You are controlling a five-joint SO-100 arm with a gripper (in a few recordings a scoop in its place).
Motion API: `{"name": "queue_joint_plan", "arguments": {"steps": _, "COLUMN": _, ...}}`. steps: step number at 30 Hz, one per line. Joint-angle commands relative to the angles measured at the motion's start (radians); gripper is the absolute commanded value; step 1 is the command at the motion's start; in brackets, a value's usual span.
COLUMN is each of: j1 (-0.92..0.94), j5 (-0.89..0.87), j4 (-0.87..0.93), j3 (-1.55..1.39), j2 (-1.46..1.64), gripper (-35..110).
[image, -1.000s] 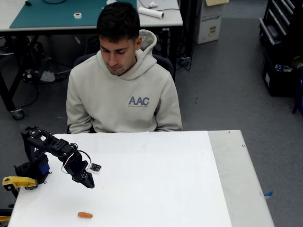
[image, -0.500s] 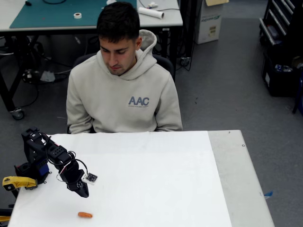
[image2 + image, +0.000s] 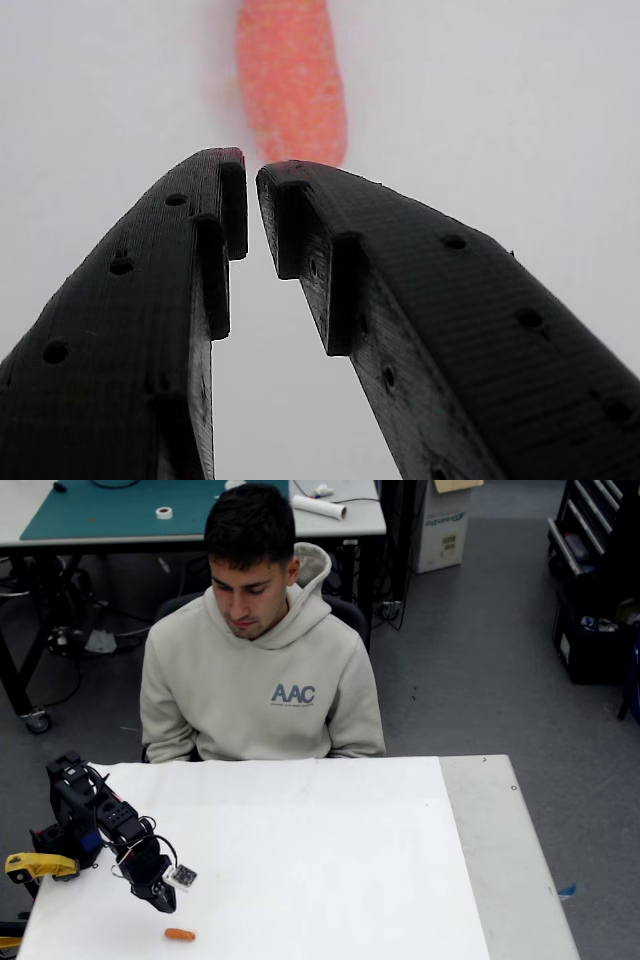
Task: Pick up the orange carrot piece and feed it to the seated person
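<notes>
Just above the orange carrot piece [image 3: 180, 934] on the white tabletop [image 3: 330, 860], the gripper [image 3: 250, 185] hangs with its jaws nearly closed, gripping nothing.

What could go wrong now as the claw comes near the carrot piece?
The claw is almost closed, with only a narrow gap between its tips. If it goes down like this, it may push the carrot piece away instead of gripping it. The piece is rounded and lies near the table front edge, so it might roll off.
</notes>
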State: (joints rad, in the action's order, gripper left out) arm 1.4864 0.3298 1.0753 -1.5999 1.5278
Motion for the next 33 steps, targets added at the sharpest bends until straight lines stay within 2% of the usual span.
{"name": "queue_joint_plan", "arguments": {"steps": 1, "j1": 0.037, "j5": 0.008, "j4": -0.006, "j3": 0.012, "j2": 0.029, "gripper": -2}}
{"name": "queue_joint_plan", "arguments": {"steps": 18, "j1": 0.011, "j5": 0.011, "j4": -0.008, "j3": 0.012, "j2": 0.029, "gripper": -1}}
{"name": "queue_joint_plan", "arguments": {"steps": 28, "j1": -0.017, "j5": 0.009, "j4": -0.008, "j3": 0.012, "j2": 0.028, "gripper": 20}}
{"name": "queue_joint_plan", "arguments": {"steps": 33, "j1": -0.015, "j5": 0.009, "j4": -0.008, "j3": 0.014, "j2": 0.015, "gripper": 25}}
